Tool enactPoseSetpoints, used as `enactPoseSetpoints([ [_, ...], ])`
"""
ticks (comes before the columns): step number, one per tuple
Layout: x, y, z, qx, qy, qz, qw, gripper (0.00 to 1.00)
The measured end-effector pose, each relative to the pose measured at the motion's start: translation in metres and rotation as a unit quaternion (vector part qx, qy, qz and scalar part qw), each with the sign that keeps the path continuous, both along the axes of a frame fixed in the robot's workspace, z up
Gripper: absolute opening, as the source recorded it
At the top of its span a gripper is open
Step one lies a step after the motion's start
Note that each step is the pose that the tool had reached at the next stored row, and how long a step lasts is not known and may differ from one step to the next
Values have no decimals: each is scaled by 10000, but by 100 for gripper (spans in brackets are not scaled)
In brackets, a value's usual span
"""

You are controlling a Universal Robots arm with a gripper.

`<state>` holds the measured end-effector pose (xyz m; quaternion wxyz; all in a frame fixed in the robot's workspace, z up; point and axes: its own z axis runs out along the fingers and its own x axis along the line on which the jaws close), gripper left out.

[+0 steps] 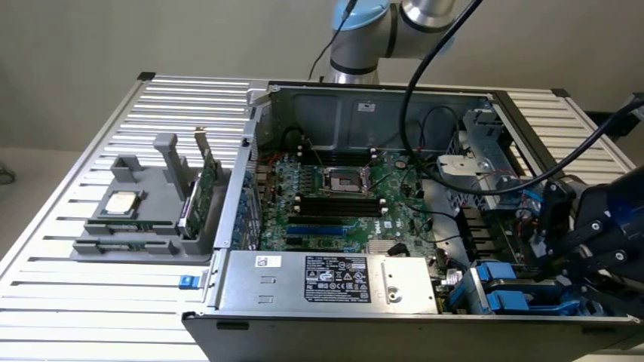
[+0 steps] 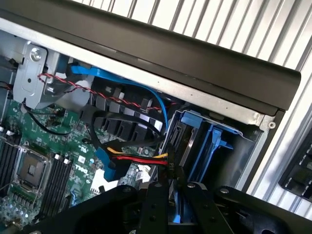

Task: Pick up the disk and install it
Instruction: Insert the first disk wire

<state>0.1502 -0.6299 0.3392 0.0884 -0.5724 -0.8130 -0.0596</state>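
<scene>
My gripper (image 2: 168, 189) hangs over the drive bay at the near corner of the open computer case (image 1: 302, 332). Its two black fingers (image 2: 155, 200) stand close together, shut on a thin piece seen edge-on, of blue plastic: the handle of a drive carrier. That piece runs from the fingers into the bay, between the blue carrier rails (image 2: 214, 144). In the exterior view the gripper (image 1: 551, 253) is at the case's right side, just above the blue carriers (image 1: 508, 298); the held piece is hidden there.
Red, yellow and black power leads (image 2: 141, 158) and a blue data cable (image 2: 146, 90) lie close beside the bay. The motherboard (image 1: 342, 204) fills the case floor, the power supply (image 1: 332, 279) its front. A grey fixture (image 1: 141, 219) with a processor chip and a green card stands on the exterior view's left.
</scene>
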Motion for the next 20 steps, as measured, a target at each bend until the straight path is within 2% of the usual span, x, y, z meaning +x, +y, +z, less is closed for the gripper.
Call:
enactPoseSetpoints([
  [1, 0, 1, -1, -35, 31, -4, 10000, 17],
  [3, 0, 4, -3, -75, 116, -16, 9999, 17],
  [4, 0, 7, -3, -81, 160, -26, 9998, 17],
  [5, 0, 11, -2, -84, 190, -35, 9998, 17],
  [8, 0, 25, -2, -85, 248, -69, 9996, 17],
  [10, 0, 38, -2, -91, 269, -83, 9996, 17],
  [12, 0, 56, -1, -112, 281, -89, 9995, 17],
  [17, 4, 120, -2, -184, 288, -98, 9994, 17],
  [20, 10, 157, -2, -210, 292, -111, 9993, 17],
])
